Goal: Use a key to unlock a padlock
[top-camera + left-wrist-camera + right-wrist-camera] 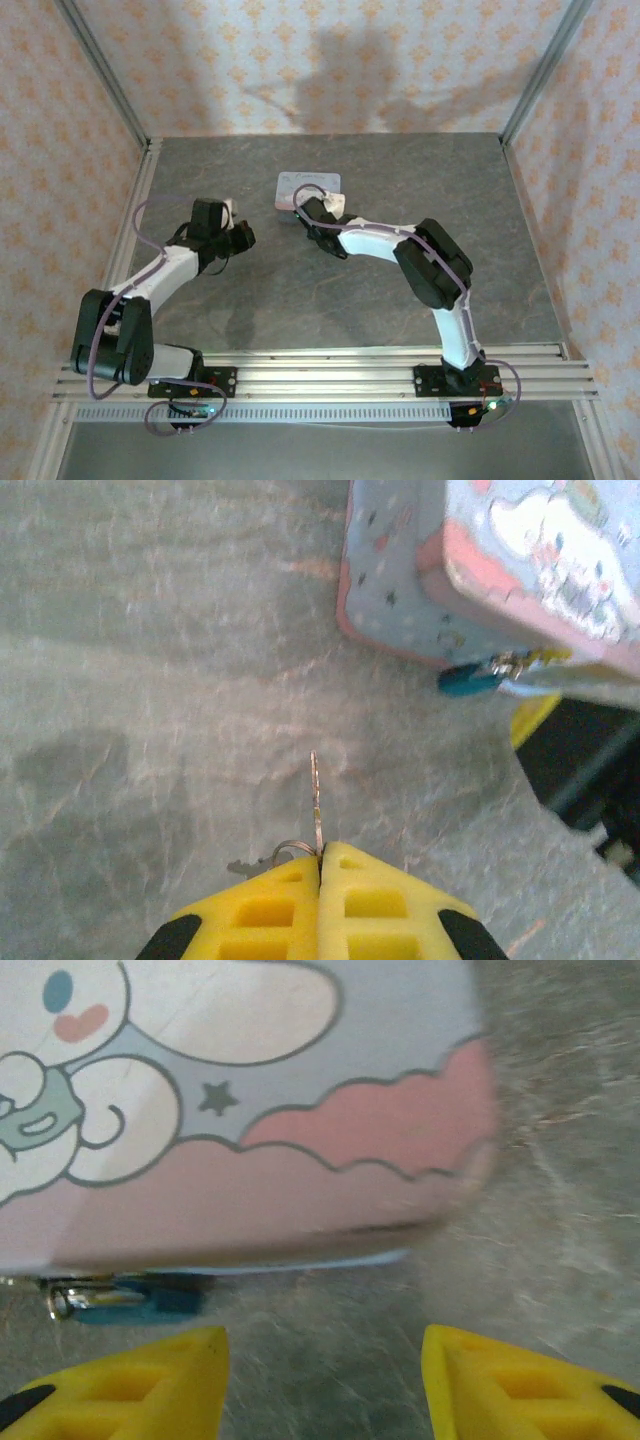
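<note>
- Overhead, I am judging the step in hand to be steadying the lock before the key goes in, so both arms need to be meeting at the pale-blue tin [310, 186] on the table [400, 300]. My left gripper [238, 236] is hanging well apart from the tin, while my right gripper [305, 212] is sitting just at its near edge. (The lock and key are too small to make out from up here.)
- Through the left wrist camera, I am pinching the key [316, 785] between fully closed yellow fingers [270, 905], with its thin blade sticking straight out ahead of the tips and its wire ring [285, 850] curling out beside them. The dark-blue padlock [468, 680] is lying at the tin's front edge, well apart from the blade. I cannot tell which way its keyhole is facing, so I should be lining up slowly. A blade this thin could pivot in the pinch.
- Through the right wrist camera, my jaws are standing partly apart over bare table and holding nothing. The padlock [140, 1298] is lying against the tin's lower edge, ahead of one finger [150, 1380] rather than in the gap. I should be shifting sideways to centre its body there, gripping the body and leaving the keyhole end free.
</note>
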Robot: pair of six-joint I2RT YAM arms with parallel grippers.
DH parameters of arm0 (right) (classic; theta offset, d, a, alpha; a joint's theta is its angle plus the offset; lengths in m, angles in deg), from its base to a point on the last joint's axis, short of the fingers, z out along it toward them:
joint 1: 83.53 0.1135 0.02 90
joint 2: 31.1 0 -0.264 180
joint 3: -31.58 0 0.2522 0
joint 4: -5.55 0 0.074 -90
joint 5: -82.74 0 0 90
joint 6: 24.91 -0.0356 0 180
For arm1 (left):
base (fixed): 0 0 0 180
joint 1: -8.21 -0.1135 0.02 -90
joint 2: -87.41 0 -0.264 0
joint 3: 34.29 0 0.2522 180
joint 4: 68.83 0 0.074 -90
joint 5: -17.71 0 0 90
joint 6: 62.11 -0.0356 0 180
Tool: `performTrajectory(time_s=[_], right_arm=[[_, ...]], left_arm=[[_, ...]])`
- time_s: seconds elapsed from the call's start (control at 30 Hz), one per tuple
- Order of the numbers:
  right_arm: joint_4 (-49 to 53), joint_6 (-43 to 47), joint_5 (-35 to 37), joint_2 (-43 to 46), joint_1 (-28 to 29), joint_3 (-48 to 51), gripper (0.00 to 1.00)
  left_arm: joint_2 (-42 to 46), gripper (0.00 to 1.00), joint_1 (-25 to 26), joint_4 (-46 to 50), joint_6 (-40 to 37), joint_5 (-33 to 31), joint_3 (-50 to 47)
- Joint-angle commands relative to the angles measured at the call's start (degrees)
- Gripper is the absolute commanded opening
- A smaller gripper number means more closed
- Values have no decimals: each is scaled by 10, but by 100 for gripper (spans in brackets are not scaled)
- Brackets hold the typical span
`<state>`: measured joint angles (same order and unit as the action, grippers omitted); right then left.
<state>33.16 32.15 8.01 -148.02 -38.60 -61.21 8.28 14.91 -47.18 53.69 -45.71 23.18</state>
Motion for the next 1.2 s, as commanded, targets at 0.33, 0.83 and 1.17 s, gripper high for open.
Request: performTrajectory(time_s=[0.33, 0.83, 1.17], right_arm=[[170, 25, -101, 21, -142, -129, 58], [181, 48, -266, -116, -190, -240, 57], [87, 6, -258, 102, -188, 77, 56]], left_arm=[[-209, 0, -3, 76, -33, -90, 248], [-359, 0, 88, 137, -41, -104, 400], [-234, 0, 169, 120, -4, -152, 272]])
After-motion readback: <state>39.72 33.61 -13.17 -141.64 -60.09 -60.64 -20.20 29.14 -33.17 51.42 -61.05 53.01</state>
